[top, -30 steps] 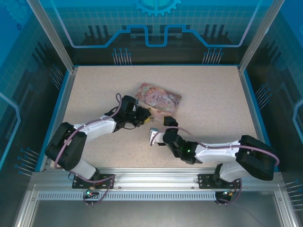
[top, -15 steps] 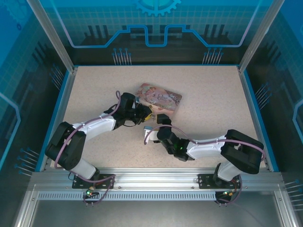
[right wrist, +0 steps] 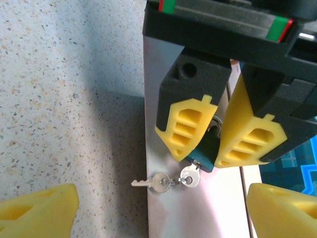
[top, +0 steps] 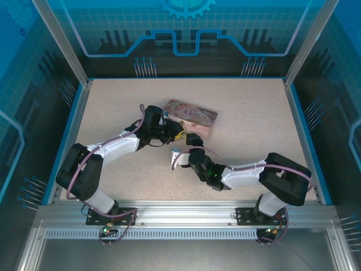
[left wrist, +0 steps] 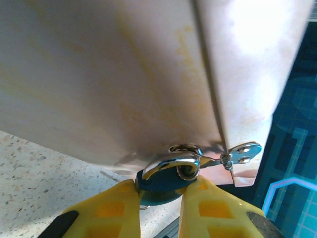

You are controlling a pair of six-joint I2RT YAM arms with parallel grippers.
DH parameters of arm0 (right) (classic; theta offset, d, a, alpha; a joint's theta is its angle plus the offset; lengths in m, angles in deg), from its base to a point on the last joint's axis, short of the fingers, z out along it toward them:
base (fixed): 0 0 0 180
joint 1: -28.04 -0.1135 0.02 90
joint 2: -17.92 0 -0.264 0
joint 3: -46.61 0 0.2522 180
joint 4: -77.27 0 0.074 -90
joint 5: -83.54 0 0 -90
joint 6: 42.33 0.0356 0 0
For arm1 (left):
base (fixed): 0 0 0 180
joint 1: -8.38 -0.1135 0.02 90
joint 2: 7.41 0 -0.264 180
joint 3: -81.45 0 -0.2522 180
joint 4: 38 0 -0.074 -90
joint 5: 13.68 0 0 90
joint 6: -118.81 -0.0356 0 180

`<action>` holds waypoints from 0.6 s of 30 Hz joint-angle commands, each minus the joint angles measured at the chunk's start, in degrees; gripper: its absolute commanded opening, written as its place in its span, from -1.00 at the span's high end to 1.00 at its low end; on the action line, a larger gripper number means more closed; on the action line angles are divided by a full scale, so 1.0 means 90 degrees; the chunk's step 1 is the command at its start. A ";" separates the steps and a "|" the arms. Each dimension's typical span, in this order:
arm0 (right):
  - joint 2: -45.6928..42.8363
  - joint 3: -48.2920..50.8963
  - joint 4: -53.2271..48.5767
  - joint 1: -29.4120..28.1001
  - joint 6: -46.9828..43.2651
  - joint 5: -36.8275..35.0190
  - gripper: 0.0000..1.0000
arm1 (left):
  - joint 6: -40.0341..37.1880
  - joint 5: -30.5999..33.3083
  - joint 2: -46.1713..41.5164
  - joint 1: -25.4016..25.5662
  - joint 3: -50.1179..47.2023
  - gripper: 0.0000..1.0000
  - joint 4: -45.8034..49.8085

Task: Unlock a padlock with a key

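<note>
The padlock, a small dark blue body with a bright metal shackle, is pinched between the yellow fingers of my left gripper, which is shut on it. It hangs at the hasp of the pink tin. One silvery key sticks in the padlock's underside, and a second key dangles from it on a small ring. My right gripper is open just below the keys, touching neither; in the top view it faces the left gripper.
The tin's pale face stands right behind the keys. Speckled beige tabletop lies all around, bounded by a blue rim and a metal frame. Both forearms trail purple-grey cables.
My right arm has swung left and forward, bringing its gripper close under the left one. The left gripper has shifted slightly up, and the tin looks more tilted.
</note>
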 commanded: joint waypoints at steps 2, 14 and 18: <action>-0.0126 -0.0029 0.0287 0.0244 0.0042 0.0337 -0.77 | 0.0103 -0.0366 0.0093 -0.0044 0.0361 1.00 0.0072; -0.0407 -0.0043 -0.0105 0.0691 0.0396 0.0761 -0.43 | 0.0434 -0.0466 0.0245 -0.0129 0.0467 1.00 0.0036; -0.0247 -0.0115 -0.0142 0.0733 0.0406 0.0752 -0.25 | 0.0441 -0.0481 0.0273 -0.0139 0.0586 1.00 0.0103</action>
